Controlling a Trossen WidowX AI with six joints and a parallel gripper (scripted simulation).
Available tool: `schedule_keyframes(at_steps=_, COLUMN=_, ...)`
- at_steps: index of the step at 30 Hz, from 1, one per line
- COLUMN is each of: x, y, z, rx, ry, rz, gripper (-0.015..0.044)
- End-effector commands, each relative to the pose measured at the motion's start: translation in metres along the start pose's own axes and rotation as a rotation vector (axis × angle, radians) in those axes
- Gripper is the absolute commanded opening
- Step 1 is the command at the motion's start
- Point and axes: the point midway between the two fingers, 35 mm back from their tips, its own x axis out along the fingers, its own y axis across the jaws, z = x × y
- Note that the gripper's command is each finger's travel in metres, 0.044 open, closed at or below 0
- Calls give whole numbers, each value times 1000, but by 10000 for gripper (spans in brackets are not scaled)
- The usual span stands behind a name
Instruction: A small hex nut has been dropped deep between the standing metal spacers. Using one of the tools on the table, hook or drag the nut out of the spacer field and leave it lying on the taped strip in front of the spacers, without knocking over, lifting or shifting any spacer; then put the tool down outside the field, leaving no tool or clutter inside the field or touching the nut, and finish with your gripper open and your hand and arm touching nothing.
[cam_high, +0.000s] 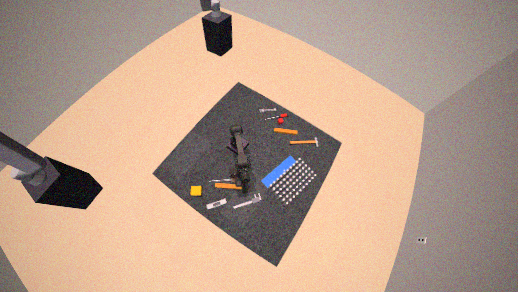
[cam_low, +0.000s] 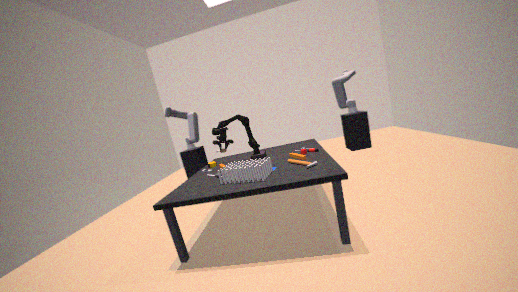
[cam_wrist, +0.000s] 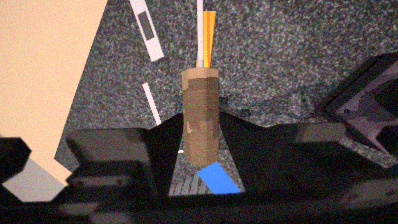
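Note:
My gripper (cam_high: 238, 179) (cam_low: 223, 147) (cam_wrist: 201, 116) is shut on the brown wooden handle (cam_wrist: 201, 95) of a tool with a thin pale metal shaft (cam_wrist: 200, 35) (cam_high: 220, 180). It holds the tool above the table, away from the spacers; the far end of the shaft is outside the wrist view. The metal spacers (cam_high: 292, 182) (cam_low: 245, 172) (cam_wrist: 187, 186) stand in a dense grid, apart from the gripper. The blue taped strip (cam_high: 278, 171) (cam_wrist: 220, 179) lies along the grid's front. The nut cannot be made out in these views.
Below the held tool lies an orange bar (cam_high: 225, 186) (cam_wrist: 210, 40). Near it are a yellow block (cam_high: 196, 190), a white bar with a dark window (cam_high: 216, 203) (cam_wrist: 146, 26) and a caliper-like tool (cam_high: 253, 201). A hammer (cam_high: 303, 142), another orange bar (cam_high: 285, 131) and red-handled tools lie across the table.

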Motion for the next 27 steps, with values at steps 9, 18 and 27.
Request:
schedule_keyframes(at_steps=9, x=14, y=11, z=80, rx=369, ry=-111, rz=-62, gripper=0)
schedule_keyframes(at_steps=18, x=25, y=5, z=141, rx=636, ry=-194, rz=-111, gripper=0)
schedule_keyframes(at_steps=27, x=33, y=-12, z=202, rx=900, ry=-282, rz=-157, gripper=0)
